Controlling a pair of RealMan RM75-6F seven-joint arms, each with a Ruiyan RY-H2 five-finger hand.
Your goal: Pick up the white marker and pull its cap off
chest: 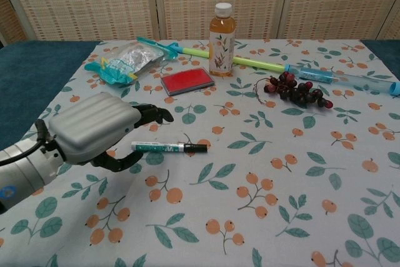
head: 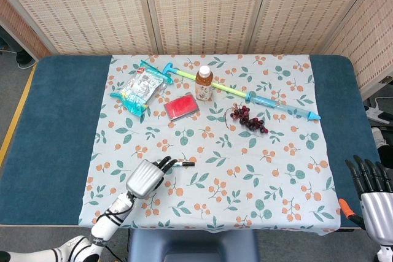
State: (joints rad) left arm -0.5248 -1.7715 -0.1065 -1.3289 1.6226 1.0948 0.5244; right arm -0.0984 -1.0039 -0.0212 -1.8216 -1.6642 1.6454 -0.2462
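The white marker point(chest: 164, 147) with a green label and black cap point(chest: 198, 148) lies flat on the patterned cloth, cap end pointing right. In the head view only its cap end point(head: 186, 164) shows past my left hand point(head: 148, 177). That left hand point(chest: 97, 130) hovers over the marker's left end with fingers spread and thumb below it, holding nothing. My right hand point(head: 371, 194) hangs off the table's right front corner with fingers straight and apart, empty.
At the back of the cloth stand a tea bottle point(head: 204, 83), a red pad point(head: 181, 107), a snack bag point(head: 140, 90), a long blue-green water squirter point(head: 258, 97) and a bunch of grapes point(head: 248, 118). The blue table point(head: 52, 115) edges flank the cloth.
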